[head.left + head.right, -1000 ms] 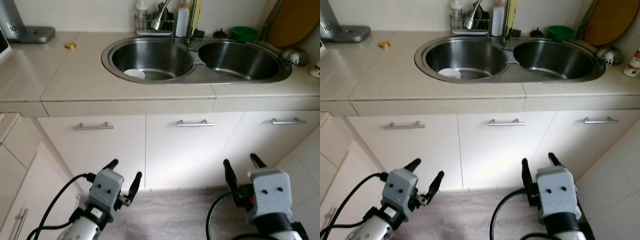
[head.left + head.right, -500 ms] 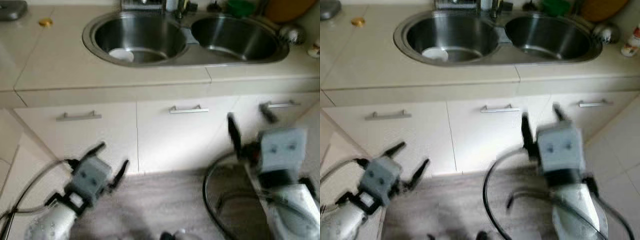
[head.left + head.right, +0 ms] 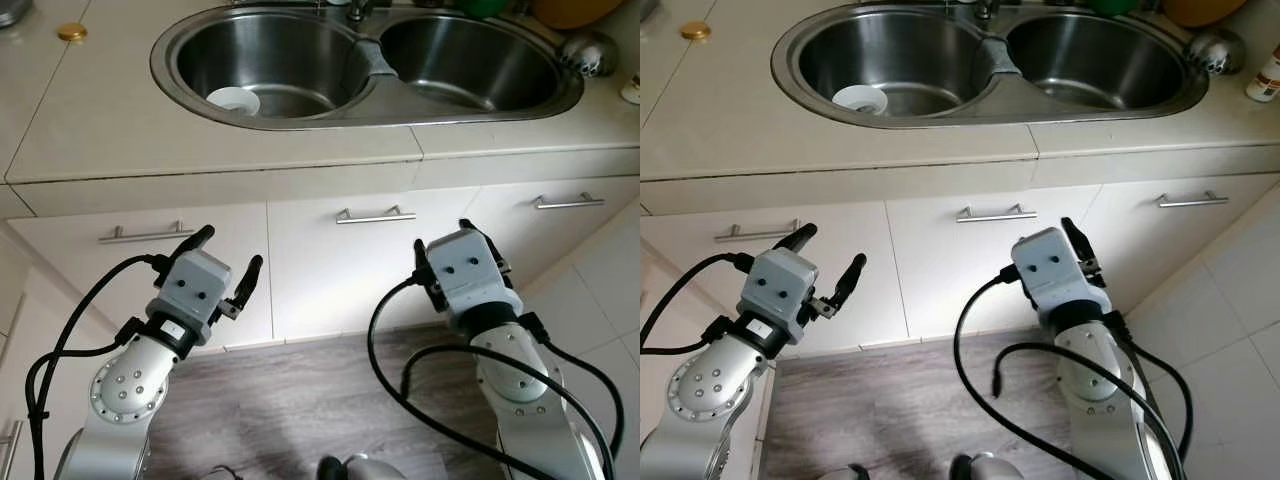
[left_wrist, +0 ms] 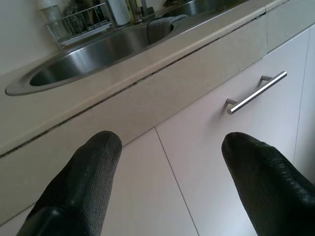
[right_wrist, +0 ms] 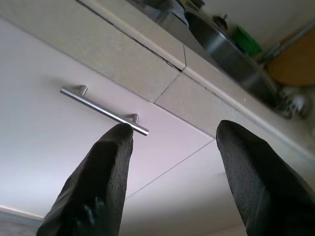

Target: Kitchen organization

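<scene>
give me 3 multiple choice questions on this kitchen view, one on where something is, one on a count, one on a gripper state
1. Where is the white bowl?
A. left sink basin
B. right sink basin
C. on the floor

2. How many cabinet handles show below the counter in the left eye view?
A. one
B. three
C. five

3. How do the left gripper's fingers stand?
A. shut on a handle
B. holding the bowl
C. open, holding nothing

Answers: 1 A, it lies in the left basin; 2 B, three steel bars line the cabinet fronts; 3 C, its fingers are spread in front of the cabinet.
</scene>
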